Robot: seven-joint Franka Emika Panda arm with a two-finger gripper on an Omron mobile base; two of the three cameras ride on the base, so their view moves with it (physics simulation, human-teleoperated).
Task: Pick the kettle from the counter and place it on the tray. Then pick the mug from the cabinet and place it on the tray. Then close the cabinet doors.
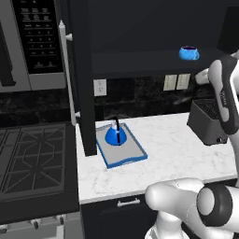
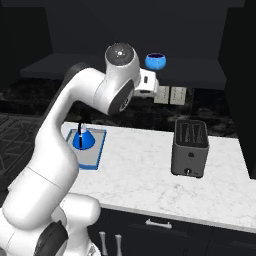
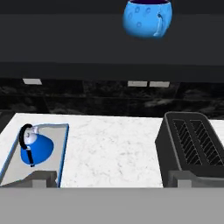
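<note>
The blue cone-shaped kettle [image 1: 115, 134] [image 2: 82, 139] [image 3: 35, 149] stands on the blue-rimmed tray [image 1: 133, 156] [image 2: 96, 155] [image 3: 57, 157] at the left of the white counter [image 1: 177, 149]. The blue mug [image 1: 189, 53] [image 2: 156, 61] [image 3: 146, 18] sits on the dark shelf of the open cabinet [image 1: 140, 60]. My gripper [image 3: 114, 179] is open with nothing between its widely spread fingers. It hovers in front of the cabinet, below and short of the mug. The left cabinet door [image 1: 83, 70] stands open, and the right one [image 2: 242, 75] is swung out too.
A dark toaster [image 1: 210, 122] [image 2: 190, 147] [image 3: 192, 146] stands on the counter's right part. A black gas stove [image 1: 32, 154] lies left of the tray, with a grey microwave [image 1: 32, 42] above it. Wall outlets [image 1: 176, 82] sit under the shelf.
</note>
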